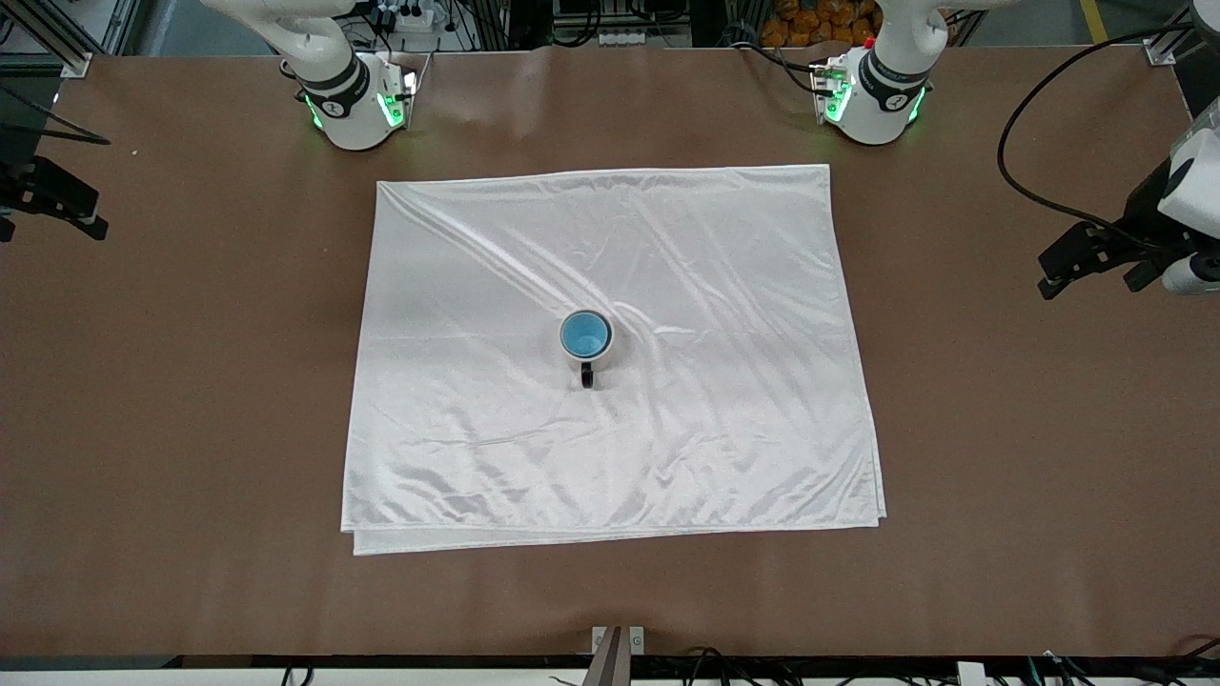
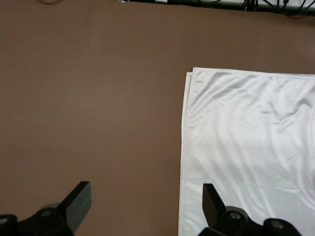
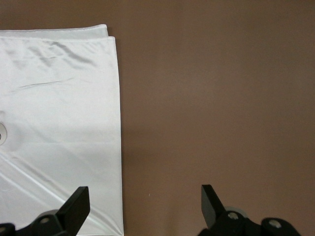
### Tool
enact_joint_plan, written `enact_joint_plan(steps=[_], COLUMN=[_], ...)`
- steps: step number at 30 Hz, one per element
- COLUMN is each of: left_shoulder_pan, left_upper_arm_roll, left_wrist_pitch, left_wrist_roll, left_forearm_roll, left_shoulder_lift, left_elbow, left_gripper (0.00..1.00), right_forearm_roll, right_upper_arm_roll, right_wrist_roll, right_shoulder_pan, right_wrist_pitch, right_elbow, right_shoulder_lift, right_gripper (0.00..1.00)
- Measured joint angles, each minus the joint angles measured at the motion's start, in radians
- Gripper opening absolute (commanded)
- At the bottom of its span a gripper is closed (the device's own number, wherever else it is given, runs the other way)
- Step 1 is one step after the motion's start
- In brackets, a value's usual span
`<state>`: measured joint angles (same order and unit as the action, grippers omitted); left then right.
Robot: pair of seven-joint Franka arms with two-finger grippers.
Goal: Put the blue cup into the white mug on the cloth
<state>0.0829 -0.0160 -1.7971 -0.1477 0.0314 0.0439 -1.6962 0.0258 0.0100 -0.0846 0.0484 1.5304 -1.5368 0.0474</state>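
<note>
The light-blue cup (image 1: pixel 584 332) stands upright inside the white mug (image 1: pixel 602 356), whose black handle points toward the front camera. The mug stands near the middle of the white cloth (image 1: pixel 724 286). My left gripper (image 1: pixel 1096 272) hangs open and empty over bare table off the cloth's edge at the left arm's end; its wrist view shows its open gripper (image 2: pixel 146 196) and the cloth's corner (image 2: pixel 256 137). My right gripper (image 1: pixel 52 205) is open and empty over bare table at the right arm's end. Its wrist view shows its gripper (image 3: pixel 145 199), the cloth (image 3: pixel 59 98) and a sliver of the mug (image 3: pixel 2 133).
The brown table (image 1: pixel 191 381) surrounds the cloth on all sides. The arm bases (image 1: pixel 355 105) (image 1: pixel 872 95) stand along the table's edge farthest from the front camera. A black cable (image 1: pixel 1025 143) loops near the left gripper.
</note>
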Motion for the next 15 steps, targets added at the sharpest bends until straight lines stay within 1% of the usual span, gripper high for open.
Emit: enact_joint_plan(steps=[3,10,15], left_shoulder_pan=[0.001,0.003,0.004], left_upper_arm_roll=[-0.003,-0.041,-0.046], left_wrist_pitch=[0.024,0.053,0.057], left_wrist_roll=[0.019,0.109,0.119], left_forearm_roll=[0.000,0.000,0.000], left_shoulder_lift=[0.001,0.001,0.001], left_elbow=[0.005,0.011,0.011], left_gripper=[1.00,1.00,1.00], right_forearm_roll=[0.000,0.000,0.000], right_upper_arm_roll=[0.000,0.000,0.000], right_wrist_roll=[0.000,0.000,0.000], right_shoulder_pan=[-0.001,-0.001,-0.001], right_wrist_pitch=[0.000,0.001,0.001], right_elbow=[0.000,0.000,0.000], right_shoulder_lift=[0.000,0.000,0.000], right_gripper=[1.00,1.00,1.00])
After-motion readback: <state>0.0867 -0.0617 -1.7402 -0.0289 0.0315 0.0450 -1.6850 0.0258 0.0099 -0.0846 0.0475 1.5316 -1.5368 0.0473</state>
